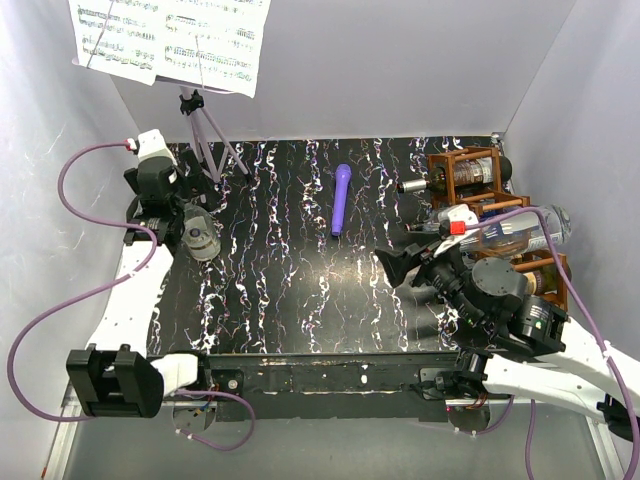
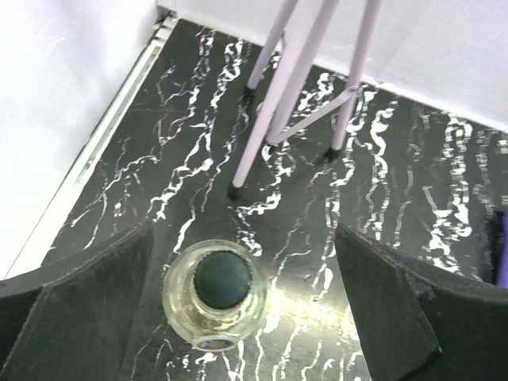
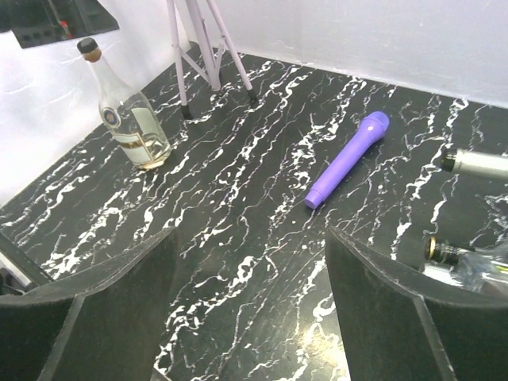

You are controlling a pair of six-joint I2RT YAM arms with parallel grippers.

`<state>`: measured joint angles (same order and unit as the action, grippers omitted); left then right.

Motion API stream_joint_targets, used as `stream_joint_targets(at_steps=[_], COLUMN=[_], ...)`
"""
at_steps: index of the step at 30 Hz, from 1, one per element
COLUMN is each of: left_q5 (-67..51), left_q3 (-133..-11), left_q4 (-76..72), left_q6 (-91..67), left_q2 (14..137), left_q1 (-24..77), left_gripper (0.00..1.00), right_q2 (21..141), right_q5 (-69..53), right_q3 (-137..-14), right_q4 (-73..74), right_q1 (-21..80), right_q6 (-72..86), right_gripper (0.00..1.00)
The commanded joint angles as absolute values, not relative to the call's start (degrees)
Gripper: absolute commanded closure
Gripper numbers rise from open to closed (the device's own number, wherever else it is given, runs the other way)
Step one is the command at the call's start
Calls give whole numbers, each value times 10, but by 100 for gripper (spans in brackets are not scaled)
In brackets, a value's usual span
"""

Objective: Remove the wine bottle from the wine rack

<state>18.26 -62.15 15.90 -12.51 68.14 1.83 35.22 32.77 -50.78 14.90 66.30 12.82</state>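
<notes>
The left fingers (image 2: 79, 309) are spread wide just above an upright clear bottle (image 2: 216, 292), not touching it, with the music stand (image 2: 274, 119) beyond. A purple microphone (image 1: 341, 198) lies mid-frame on the bench (image 1: 280, 285). The right fingers (image 3: 397, 317) are spread and empty, just left of the wine rack (image 1: 465, 156) at the frame's right edge. There a silver-capped bottle (image 1: 415, 186) lies with its neck poking left. This looks like the approach. Next, line up on that neck, pinch it, and draw it leftward.

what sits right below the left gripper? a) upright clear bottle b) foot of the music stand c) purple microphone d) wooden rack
a: the left wrist view looks straight down on the dark cap of the upright bottle. It stands below the wide-open left gripper, which does not touch it.
</notes>
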Motion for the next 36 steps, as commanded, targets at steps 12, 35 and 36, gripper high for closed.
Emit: stream_joint_targets(at_steps=[12,35,36], left_q5=[-211,-339,-338], left_q3=[-678,-400,-396], left_q4=[287,211,210], left_q6=[-183,-219,-219], left_q2=[507,323,321], left_q1=[18,45,46], left_gripper=[2,2,2], right_q2=[477,520,520], right_q5=[378,142,130], right_q3=[-652,-638,-635], right_q4=[275,582,578], right_q1=[663,323,314], right_q6=[-358,-630,-637], right_gripper=[14,21,21])
